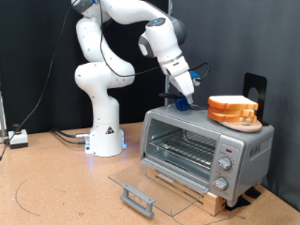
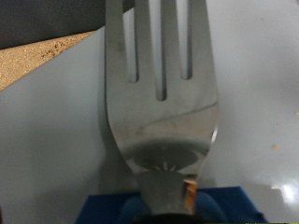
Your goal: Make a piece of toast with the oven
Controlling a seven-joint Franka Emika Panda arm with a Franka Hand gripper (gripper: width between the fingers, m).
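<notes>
The silver-grey oven (image 1: 236, 142) stands on a wooden board at the exterior view's right. Its glass door (image 1: 155, 180) lies open and flat, with the light grey bar handle (image 1: 136, 198) in front, and the wire rack (image 1: 180, 148) inside looks bare. My gripper (image 1: 184, 97) hovers just above the far left corner of the oven's top. It is open around a metal fork (image 2: 161, 93) with a blue handle (image 2: 112, 207), tines pointing at the grey oven top (image 2: 56, 131). A single slice of toast does not show. Only a piled stack of slices (image 1: 232, 111) sits on the oven's top.
The white robot base (image 1: 105, 131) stands left of the oven, with cables and a small box (image 1: 19, 139) at the far left. A dark stand (image 1: 254, 89) rises behind the bread stack. Two knobs (image 1: 224, 165) are on the oven's right front.
</notes>
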